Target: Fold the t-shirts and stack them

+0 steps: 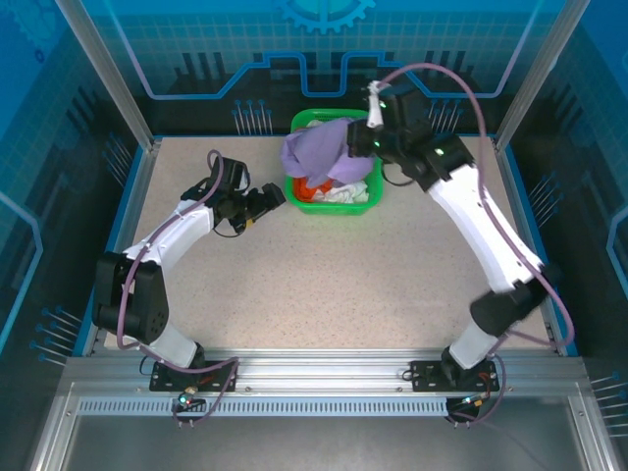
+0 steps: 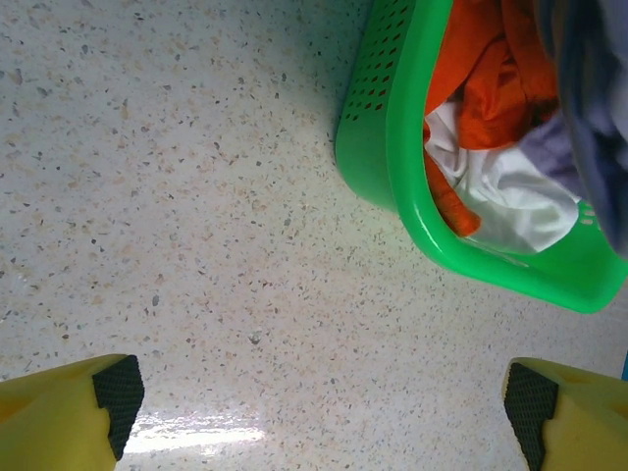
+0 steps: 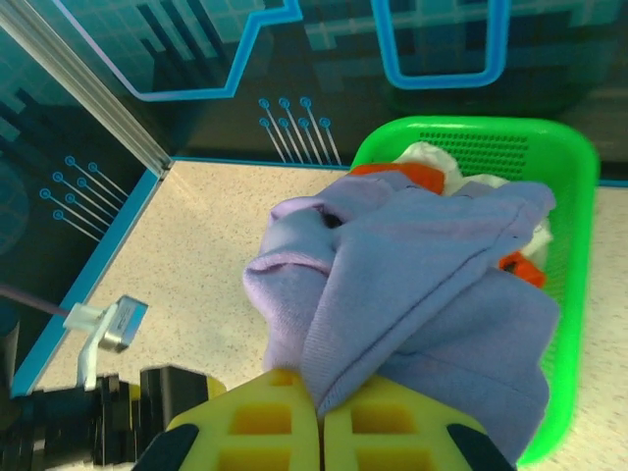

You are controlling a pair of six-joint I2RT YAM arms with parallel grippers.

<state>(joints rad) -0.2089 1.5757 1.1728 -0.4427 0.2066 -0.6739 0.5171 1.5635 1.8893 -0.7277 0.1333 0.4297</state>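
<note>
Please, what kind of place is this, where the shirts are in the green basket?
Most likely a robotics lab test cell, not a home laundry: a speckled table walled by clear panels with blue circuit graphics, and two robot arms bolted to an aluminium rail at its near edge.

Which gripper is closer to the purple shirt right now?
Right. The right gripper is shut on the lavender shirt over the green basket. The left gripper hangs open above the table beside the basket, clear of the cloth.
</note>
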